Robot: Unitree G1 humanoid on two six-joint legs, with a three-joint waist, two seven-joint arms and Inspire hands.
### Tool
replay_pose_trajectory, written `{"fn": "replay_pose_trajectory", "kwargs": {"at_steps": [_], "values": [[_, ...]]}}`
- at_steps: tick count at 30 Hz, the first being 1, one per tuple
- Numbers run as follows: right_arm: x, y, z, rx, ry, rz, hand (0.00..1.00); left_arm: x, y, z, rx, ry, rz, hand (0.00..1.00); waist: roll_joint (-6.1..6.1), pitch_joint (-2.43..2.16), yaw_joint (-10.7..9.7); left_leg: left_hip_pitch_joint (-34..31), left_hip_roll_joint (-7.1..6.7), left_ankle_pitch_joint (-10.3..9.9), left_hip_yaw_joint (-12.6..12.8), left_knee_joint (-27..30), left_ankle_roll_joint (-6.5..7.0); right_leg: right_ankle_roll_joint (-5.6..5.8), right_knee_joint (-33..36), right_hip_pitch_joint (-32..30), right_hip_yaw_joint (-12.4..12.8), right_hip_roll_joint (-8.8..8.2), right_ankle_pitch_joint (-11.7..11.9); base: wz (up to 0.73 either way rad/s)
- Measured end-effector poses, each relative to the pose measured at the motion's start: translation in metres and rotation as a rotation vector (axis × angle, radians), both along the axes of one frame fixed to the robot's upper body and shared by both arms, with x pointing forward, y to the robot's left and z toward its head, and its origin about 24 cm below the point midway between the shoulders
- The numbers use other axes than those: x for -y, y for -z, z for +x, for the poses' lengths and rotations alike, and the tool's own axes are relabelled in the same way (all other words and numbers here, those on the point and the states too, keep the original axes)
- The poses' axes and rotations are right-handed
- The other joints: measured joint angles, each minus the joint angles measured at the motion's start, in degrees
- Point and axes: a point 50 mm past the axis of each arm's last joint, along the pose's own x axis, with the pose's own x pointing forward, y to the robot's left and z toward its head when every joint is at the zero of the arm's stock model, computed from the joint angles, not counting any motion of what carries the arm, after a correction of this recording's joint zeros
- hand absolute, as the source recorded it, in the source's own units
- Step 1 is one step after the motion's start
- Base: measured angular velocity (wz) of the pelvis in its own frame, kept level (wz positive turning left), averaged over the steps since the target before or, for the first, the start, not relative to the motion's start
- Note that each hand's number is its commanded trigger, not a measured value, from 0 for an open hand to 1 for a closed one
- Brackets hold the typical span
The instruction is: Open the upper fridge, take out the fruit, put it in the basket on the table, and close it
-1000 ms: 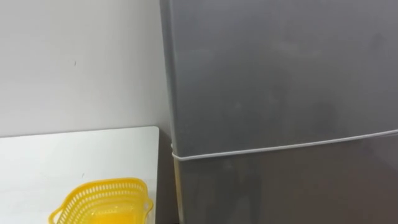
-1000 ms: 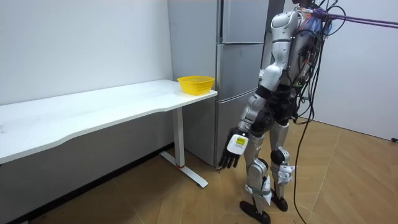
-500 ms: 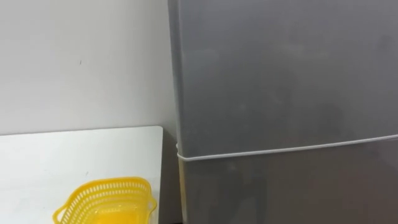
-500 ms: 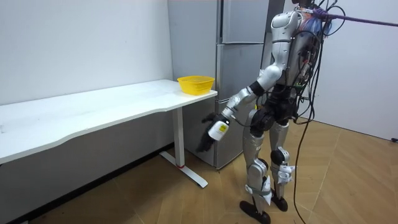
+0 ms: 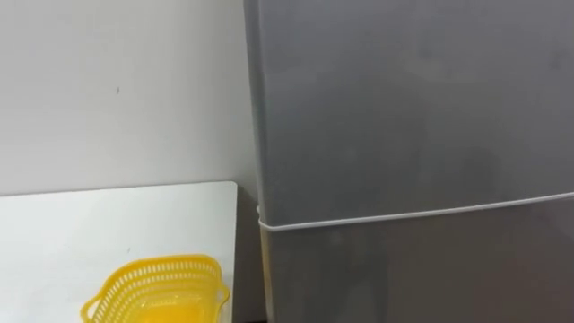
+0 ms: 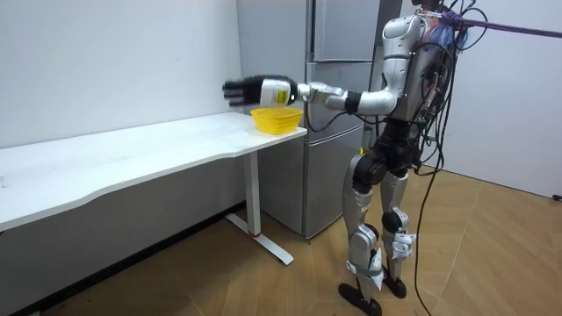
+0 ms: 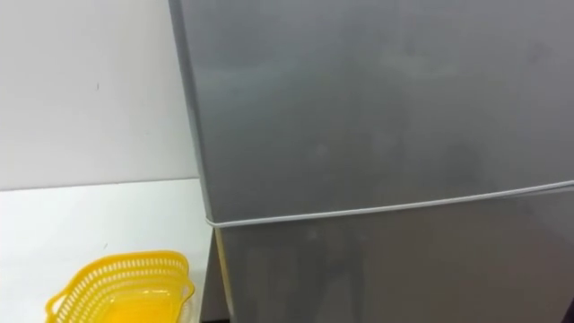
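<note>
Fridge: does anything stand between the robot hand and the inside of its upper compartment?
Yes: the upper fridge door is shut and covers the inside. The left robot hand is open, held out to the side toward the white table and the yellow basket, not at the door.

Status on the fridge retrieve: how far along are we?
Done: the robot stands facing the fridge. In hand: nothing. The left robot hand is open, held out level to the side of the yellow basket at the end of the table. Left: the upper door is shut, so opening it, grasping and bringing out all remain.
</note>
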Motion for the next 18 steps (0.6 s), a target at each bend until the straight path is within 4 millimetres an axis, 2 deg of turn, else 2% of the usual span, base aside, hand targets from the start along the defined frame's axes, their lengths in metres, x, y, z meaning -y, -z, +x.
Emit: {"fn": "replay_pose_trajectory", "kwargs": {"at_steps": [2,5,8,12,14,18], "values": [[0.001,0.000,0.003,0.008,-0.002,0.000,0.00,0.005,-0.021,0.002,0.067,0.047,0.069,0.00,0.31,0.02,-0.38,-0.08,-0.05,0.00,-0.21,0.04,0.00,0.04,-0.08,0.08,-0.13,0.20,-0.03,0.05],[0.002,-0.001,0.002,0.009,0.010,0.006,0.00,0.013,-0.041,0.003,0.141,0.148,0.146,0.00,0.70,0.14,-1.50,-0.15,-0.36,0.01,-1.27,0.10,0.01,0.23,-0.33,0.75,-0.65,0.14,-0.16,0.11],[0.002,-0.001,0.000,0.011,0.036,0.029,0.00,0.021,-0.053,0.006,0.207,0.279,0.175,0.00,1.09,0.22,-2.68,-0.24,-0.38,0.01,-1.30,0.19,0.01,0.27,-0.83,0.80,-1.30,-0.03,-0.18,0.11],[0.004,-0.001,0.002,0.021,0.065,0.041,0.00,0.036,-0.063,0.020,0.259,0.464,0.196,0.00,1.45,0.46,-2.77,-0.68,-0.31,0.01,-1.35,0.69,0.00,0.24,-1.01,0.73,-1.38,-0.07,-0.19,0.01],[0.004,-0.001,0.004,0.025,0.076,0.044,0.00,0.047,-0.072,0.026,0.305,0.588,0.216,0.00,1.49,0.43,-2.91,-0.99,-0.30,0.01,-1.39,0.98,0.00,0.24,-1.00,0.36,-1.36,-0.08,-0.19,0.00],[0.005,-0.001,0.001,0.016,0.087,0.060,0.00,0.057,-0.084,0.032,0.367,0.717,0.273,0.00,1.62,0.44,-3.22,-0.92,-0.28,0.02,-1.42,0.94,-0.01,0.23,-0.80,0.09,-1.14,-0.10,-0.18,-0.05]]}}
